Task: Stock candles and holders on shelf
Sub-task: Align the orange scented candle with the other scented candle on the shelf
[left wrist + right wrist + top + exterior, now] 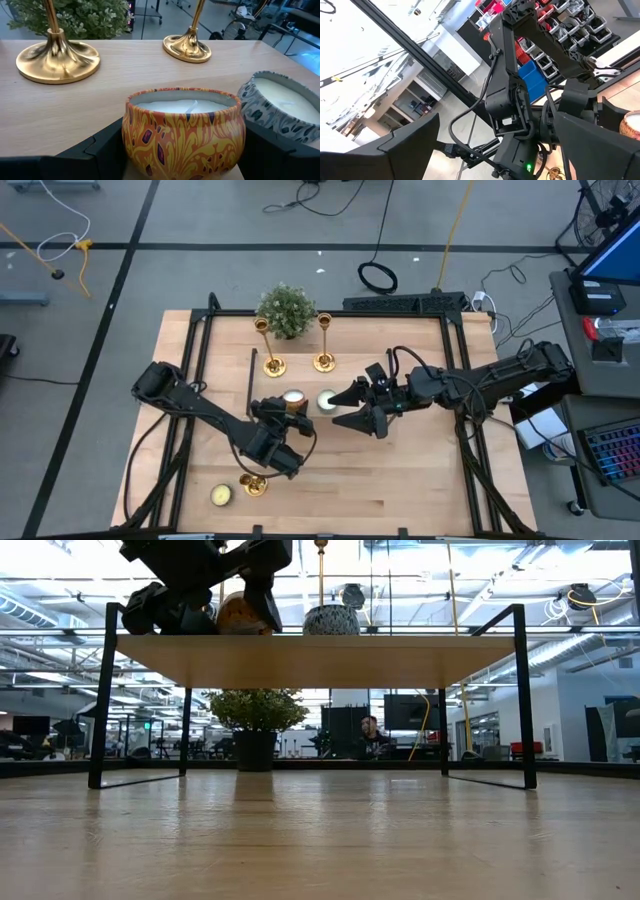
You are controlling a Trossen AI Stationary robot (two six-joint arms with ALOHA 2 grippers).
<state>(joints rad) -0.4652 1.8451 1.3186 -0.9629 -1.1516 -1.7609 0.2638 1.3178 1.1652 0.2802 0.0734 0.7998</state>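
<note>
My left gripper (290, 408) is shut on an orange patterned candle tin (182, 127) on the light-wood shelf (320, 660). A pale candle in a grey patterned tin (327, 400) stands on the shelf beside it. Two gold holders (272, 365) (323, 362) stand upright on their bases farther back. My right gripper (350, 406) is open and empty, just right of the pale candle. A third gold holder (253, 483) and a yellowish candle (222, 496) are on the table at the near left. My left gripper pinches the orange tin's round wall (131, 145) between its two fingers (100, 152), one on each side. The fingers come about level from the table's near side. The tin stands upright with its wax up, its bottom at the shelf board (240, 628).
A small green bushy plant (286, 310) stands at the far edge, behind the holders. The shelf's black legs (103, 690) stand on the tabletop (320, 840). The two arms are close together over the shelf's middle. A person sits in the room beyond (372, 735).
</note>
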